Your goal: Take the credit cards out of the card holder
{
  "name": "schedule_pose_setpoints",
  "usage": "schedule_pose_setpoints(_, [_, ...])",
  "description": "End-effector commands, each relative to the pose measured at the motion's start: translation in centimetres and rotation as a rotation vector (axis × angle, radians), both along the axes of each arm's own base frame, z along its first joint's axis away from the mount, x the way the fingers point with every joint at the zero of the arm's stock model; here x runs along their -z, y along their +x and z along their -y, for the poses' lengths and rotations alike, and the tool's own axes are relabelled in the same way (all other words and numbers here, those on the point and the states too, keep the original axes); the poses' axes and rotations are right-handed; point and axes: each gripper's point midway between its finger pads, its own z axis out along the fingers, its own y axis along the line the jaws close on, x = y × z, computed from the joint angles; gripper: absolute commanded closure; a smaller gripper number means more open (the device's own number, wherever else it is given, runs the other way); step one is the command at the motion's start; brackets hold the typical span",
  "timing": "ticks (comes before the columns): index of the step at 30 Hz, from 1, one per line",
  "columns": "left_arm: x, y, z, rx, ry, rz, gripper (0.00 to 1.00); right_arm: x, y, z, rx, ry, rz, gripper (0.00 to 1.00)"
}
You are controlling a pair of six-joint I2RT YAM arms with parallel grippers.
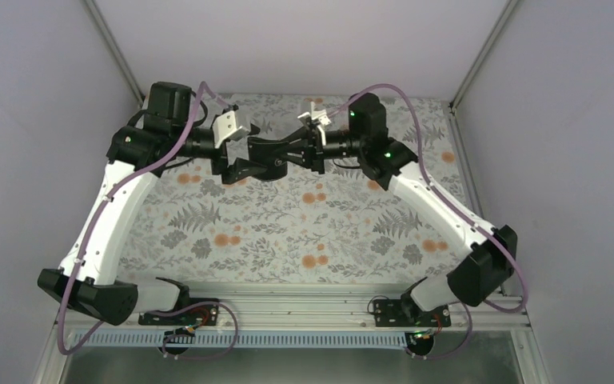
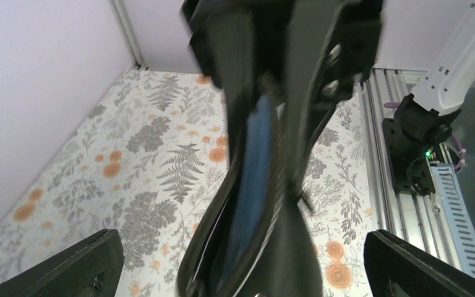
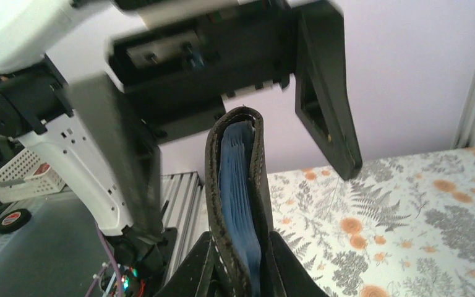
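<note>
The card holder (image 1: 276, 158) hangs in the air above the back of the table, folded nearly closed, dark outside with blue layers along its open edge (image 3: 238, 185). My right gripper (image 3: 241, 278) is shut on its lower end, one finger (image 3: 188, 272) pressed on each side. My left gripper (image 2: 241, 272) stands wide open around the holder (image 2: 253, 185), its fingers (image 2: 68, 266) well clear of it on both sides. The credit cards are hidden inside the fold. From above, the left gripper (image 1: 248, 160) and the right gripper (image 1: 304, 152) meet nose to nose.
A floral cloth (image 1: 288, 224) covers the table below both arms. Pale walls and metal corner posts (image 1: 116, 48) close in the back and sides. An aluminium rail (image 1: 304, 300) with the arm bases runs along the near edge. A white basket (image 3: 21, 179) stands off the table.
</note>
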Motion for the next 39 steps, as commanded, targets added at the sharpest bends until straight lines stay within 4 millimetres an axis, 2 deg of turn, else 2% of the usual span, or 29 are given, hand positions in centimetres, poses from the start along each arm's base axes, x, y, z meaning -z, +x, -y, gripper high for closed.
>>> schedule_pose_setpoints(1, [0.3, 1.1, -0.1, -0.077, -0.020, -0.020, 0.06, -5.9, -1.1, 1.6, 0.065, 0.159, 0.065, 0.96])
schedule_pose_setpoints(3, [0.4, 1.1, -0.1, -0.076, -0.020, -0.031, 0.16, -6.3, -1.0, 1.9, 0.090, 0.166, 0.072, 0.96])
schedule_pose_setpoints(5, [0.0, 0.8, 0.0, -0.061, -0.031, -0.027, 0.32, -6.2, -1.0, 2.0, 0.097, 0.159, 0.077, 0.96])
schedule_pose_setpoints(7, [-0.4, 0.3, 0.3, -0.037, -0.060, -0.032, 0.52, -5.8, -0.9, 1.9, 0.093, 0.149, 0.066, 0.96])
schedule_pose_setpoints(9, [-0.8, -0.4, 0.6, -0.002, -0.086, -0.052, 0.80, -5.4, -0.8, 1.8, 0.091, 0.140, 0.055, 0.96])
schedule_pose_setpoints(10, [-0.9, -0.6, 0.6, 0.011, -0.096, -0.059, 0.91, -5.3, -0.8, 1.8, 0.093, 0.138, 0.054, 0.96])
schedule_pose_setpoints(11, [-0.9, -0.8, 0.7, 0.016, -0.102, -0.066, 0.97, -5.3, -0.7, 1.8, 0.101, 0.136, 0.054, 0.96])
schedule_pose_setpoints(12, [-1.0, -0.9, 0.7, 0.020, -0.107, -0.073, 0.98, -5.1, -0.5, 1.8, 0.114, 0.132, 0.050, 0.96])
schedule_pose_setpoints(13, [-1.0, -1.0, 0.7, 0.019, -0.109, -0.080, 0.98, -5.2, 0.0, 1.9, 0.150, 0.125, 0.046, 0.90])
schedule_pose_setpoints(15, [-0.8, -0.4, 0.5, -0.021, -0.106, -0.098, 0.98, -5.3, 2.5, 2.7, 0.324, 0.103, 0.035, 0.69])
schedule_pose_setpoints(17, [-0.5, 1.0, 0.1, -0.118, -0.095, -0.111, 0.98, -5.5, 5.6, 4.7, 0.560, 0.082, 0.008, 0.52])
schedule_pose_setpoints(19, [-0.1, 3.0, -0.6, -0.236, -0.080, -0.105, 0.98, -5.1, 8.2, 7.2, 0.788, 0.067, -0.035, 0.42])
schedule_pose_setpoints(21, [0.4, 4.9, -1.4, -0.354, -0.063, -0.105, 0.98, -4.2, 9.6, 9.1, 0.930, 0.051, -0.071, 0.42])
schedule_pose_setpoints(23, [0.8, 6.6, -2.5, -0.462, -0.043, -0.099, 0.97, -3.5, 9.7, 9.3, 0.965, 0.046, -0.090, 0.44])
schedule_pose_setpoints(25, [1.0, 7.4, -2.9, -0.508, -0.033, -0.093, 0.98, -2.9, 9.0, 7.8, 0.926, 0.050, -0.100, 0.48])
schedule_pose_setpoints(27, [1.3, 7.7, -3.0, -0.521, -0.027, -0.097, 0.98, -2.6, 7.5, 5.3, 0.850, 0.047, -0.096, 0.54])
schedule_pose_setpoints(30, [1.5, 8.0, -3.1, -0.533, -0.024, -0.099, 0.98, -2.6, 6.5, 2.8, 0.803, 0.047, -0.097, 0.61])
schedule_pose_setpoints(35, [2.2, 8.0, -2.9, -0.520, -0.018, -0.113, 0.98, -2.3, 7.2, 0.3, 0.796, 0.031, -0.100, 0.61])
schedule_pose_setpoints(39, [2.1, 7.7, -2.8, -0.503, -0.021, -0.112, 0.98, -2.2, 8.1, -0.8, 0.792, 0.025, -0.094, 0.59])
